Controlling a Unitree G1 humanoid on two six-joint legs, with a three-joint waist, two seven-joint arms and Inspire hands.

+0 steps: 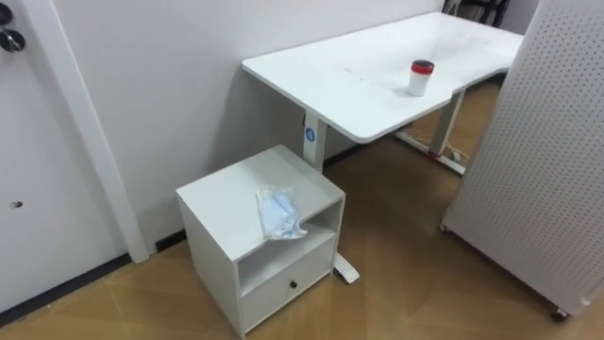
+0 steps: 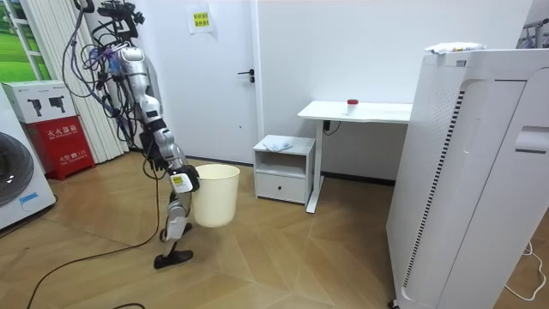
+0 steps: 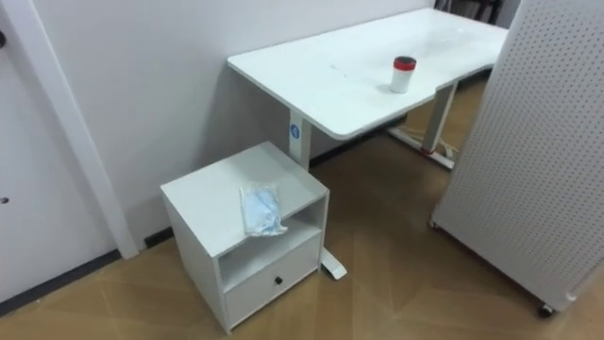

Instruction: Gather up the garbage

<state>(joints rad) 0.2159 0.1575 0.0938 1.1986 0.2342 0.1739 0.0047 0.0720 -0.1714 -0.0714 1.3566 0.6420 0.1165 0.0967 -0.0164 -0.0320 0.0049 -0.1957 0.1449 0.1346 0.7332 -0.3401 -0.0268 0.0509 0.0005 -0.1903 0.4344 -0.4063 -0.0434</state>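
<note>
Wood-floor room: crumpled wrapper point(image 1: 279, 213) on cabinet point(image 1: 222, 194) top; room view adds robot beside bin point(image 2: 218, 196), right hand point(image 2: 182, 181) gripping it.

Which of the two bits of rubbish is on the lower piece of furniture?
The crumpled pale-blue wrapper, lying on the small cabinet; the red-lidded cup stands on the desk.

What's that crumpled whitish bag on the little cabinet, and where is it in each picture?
Left eye view: crumpled bag just left of centre, low, on the cabinet top.
Right eye view: bag further left, same spot.
Room view: bag small, at centre.
Shared landmark: white cabinet with one drawer, beside the desk.
</note>
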